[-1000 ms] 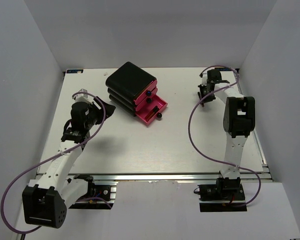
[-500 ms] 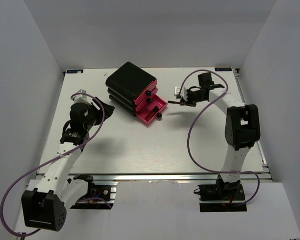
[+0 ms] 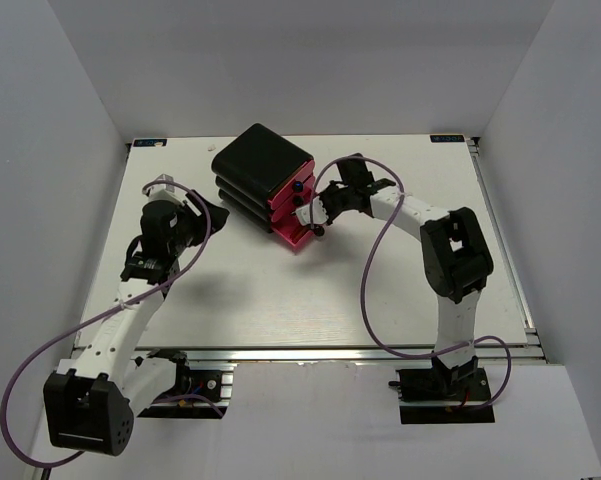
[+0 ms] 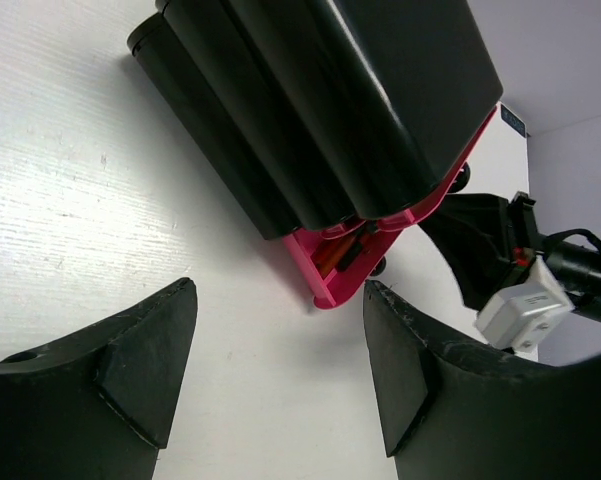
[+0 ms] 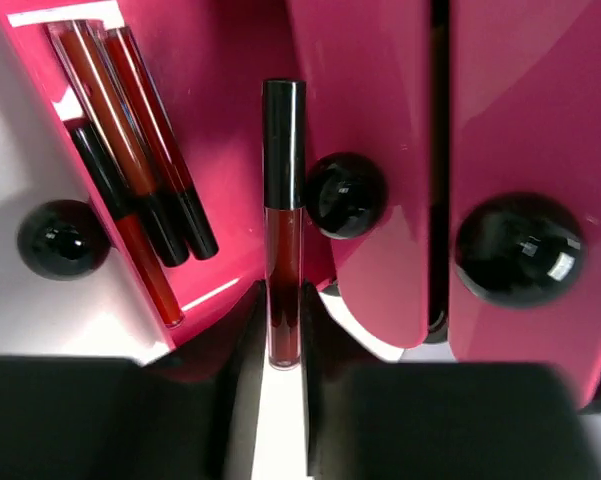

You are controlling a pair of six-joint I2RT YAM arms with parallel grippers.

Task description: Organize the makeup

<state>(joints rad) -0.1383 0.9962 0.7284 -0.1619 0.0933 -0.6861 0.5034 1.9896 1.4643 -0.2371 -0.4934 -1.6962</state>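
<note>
Top view: black box [image 3: 263, 160] with pink drawers stands at the far middle of the table [image 3: 280, 300]. The lowest drawer [image 3: 305, 222] is pulled out toward the near right. The two drawers above it are seen pushed in.

Right gripper [image 3: 320, 211] is positioned at the right side of the open drawer, just off the box front. In the right wrist view the fingers [image 5: 235, 340] are closed on a lipstick tube [image 5: 282, 270], which is pinched at its red lower end. The black cap is pointed away from the fingers. The cap is seen just beside a round black knob [image 5: 346, 195]. The tube is held over pink drawer surface. Whether it touches that surface cannot be told.

Three more lipstick tubes [image 5: 130, 160] are lying inside the open drawer, side by side and slanted, to the left of the held one. They are dark red with black ends. Two further knobs [image 5: 63, 238] are noted in the same view, one left and one right.

Left gripper [image 3: 212, 212] is held to the left of the box, apart from it. In the left wrist view its fingers [image 4: 145, 360] are spread wide and nothing is held between them. The box side and the open drawer are framed between them. The right gripper is also seen at the right edge of that view.
</note>
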